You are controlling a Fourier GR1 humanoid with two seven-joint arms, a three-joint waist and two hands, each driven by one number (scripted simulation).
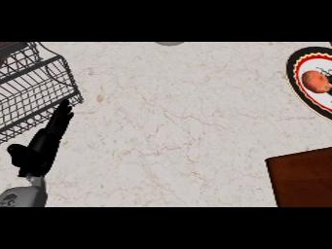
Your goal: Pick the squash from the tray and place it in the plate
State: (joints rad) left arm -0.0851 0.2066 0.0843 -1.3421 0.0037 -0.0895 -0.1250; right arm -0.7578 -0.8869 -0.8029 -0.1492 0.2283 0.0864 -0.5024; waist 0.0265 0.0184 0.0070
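Left hand (pixel 43 145) rests near the basket (pixel 25 92), fingers (pixel 61 115) straight, holding nothing. Squash (pixel 316 81) sits on the tray; the task isn't done.

A dark wire dish rack (pixel 25 92) stands at the far left of the pale, veined marble counter (pixel 175 126), set at an angle and cut off by the view's left edge. Near the middle of the counter's far edge, only the rim of a small grey rounded shape (pixel 170 43) shows.
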